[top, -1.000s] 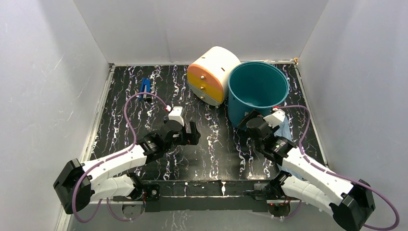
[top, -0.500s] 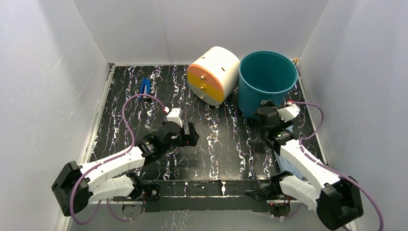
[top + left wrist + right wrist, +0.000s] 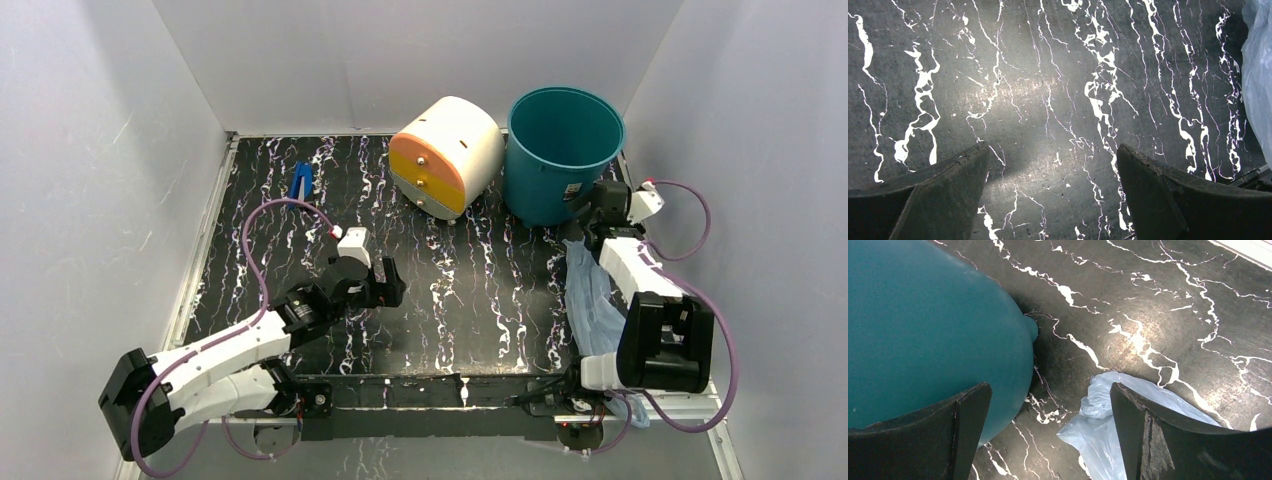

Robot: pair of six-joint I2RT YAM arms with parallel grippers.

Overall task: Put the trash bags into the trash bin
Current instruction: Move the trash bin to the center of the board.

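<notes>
The teal-green trash bin [image 3: 562, 150] stands upright at the back right of the table. In the right wrist view its wall [image 3: 923, 315] fills the left side. The light-blue trash bag [image 3: 592, 295] lies crumpled on the table in front of the bin, along the right arm. It also shows in the right wrist view [image 3: 1128, 415] and at the right edge of the left wrist view [image 3: 1260, 75]. My right gripper [image 3: 588, 206] is open and empty, low beside the bin's near right side; one finger is by the bin, the other over the bag [image 3: 1048, 430]. My left gripper [image 3: 388, 288] is open and empty over bare table [image 3: 1053, 190].
A cream-and-orange drum [image 3: 445, 155] lies on its side just left of the bin. A small blue object [image 3: 301, 181] lies at the back left. White walls close in the table on the left, back and right.
The bin went from tilted to upright at the back right. My right arm swung right and back with it, uncovering the bag. My left arm drew back slightly.
</notes>
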